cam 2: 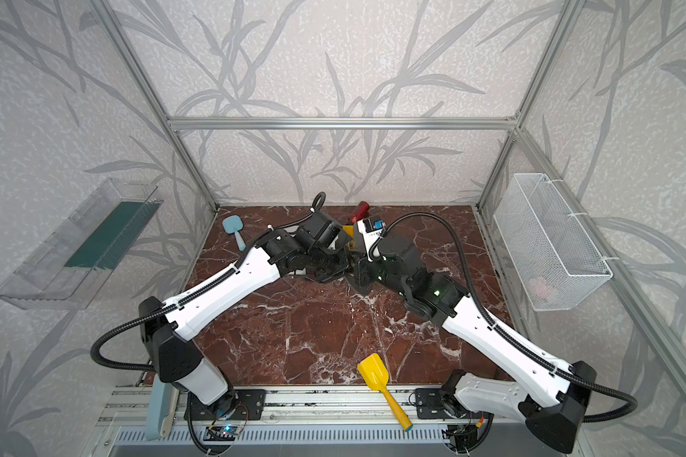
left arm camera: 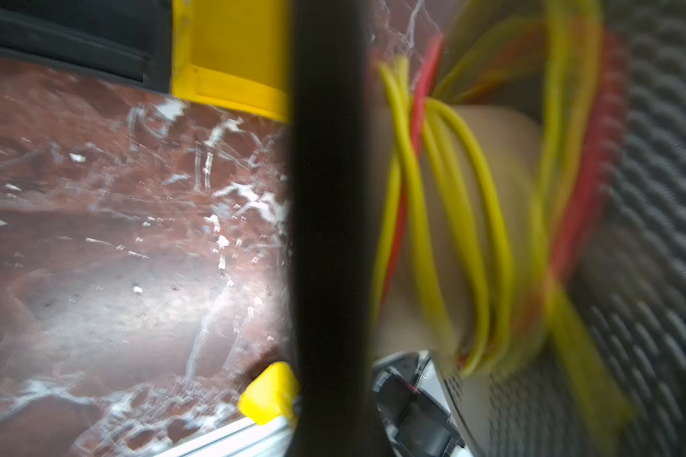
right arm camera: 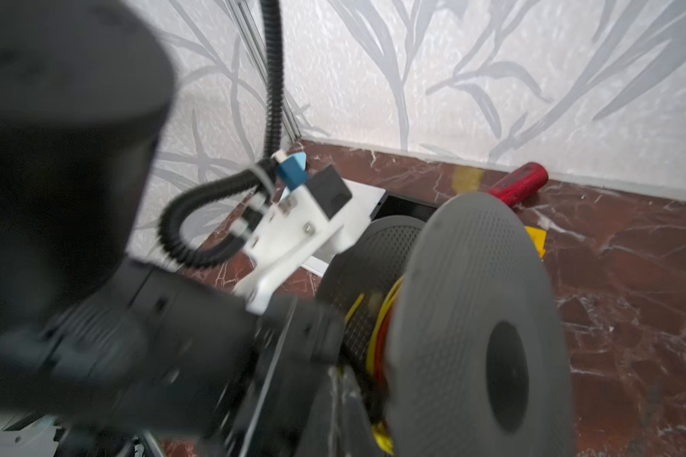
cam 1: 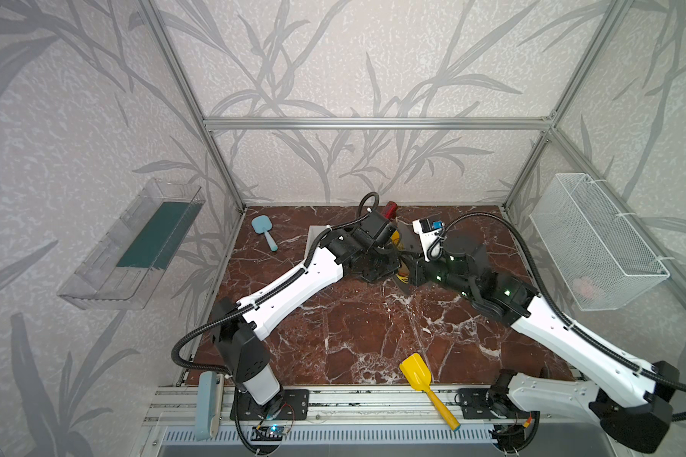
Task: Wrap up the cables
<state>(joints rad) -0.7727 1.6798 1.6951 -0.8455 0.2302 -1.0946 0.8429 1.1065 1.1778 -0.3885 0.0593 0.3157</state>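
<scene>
The left end effector [cam 1: 389,270] and the right end effector [cam 1: 412,273] meet nose to nose toward the back of the desk [cam 1: 373,340]. Both have their jaws closed. What either one clamps is hidden in both top views and too blurred in the wrist views to tell.

Between the two is a grey spool [right arm camera: 472,300]. Its textured flange, with a dark centre hole, is turned toward the right wrist camera. The cables [left arm camera: 501,245] are the thin yellow strands wound in several turns round the spool's pale core [left arm camera: 511,138], mixed with a red wire [left arm camera: 428,71]. They lie between the spool's two flanges, just beside the left end effector. A dark bar [left arm camera: 329,237] crosses the left wrist view right next to the turns.

Behind the end effectors, against the back wall, lies a red-handled tool [right arm camera: 519,182]. A yellow shovel [cam 1: 416,375] lies well in front of them, at the desk's front edge. A small blue handled tool [cam 1: 263,227] lies well off to the left end effector's outer side.
</scene>
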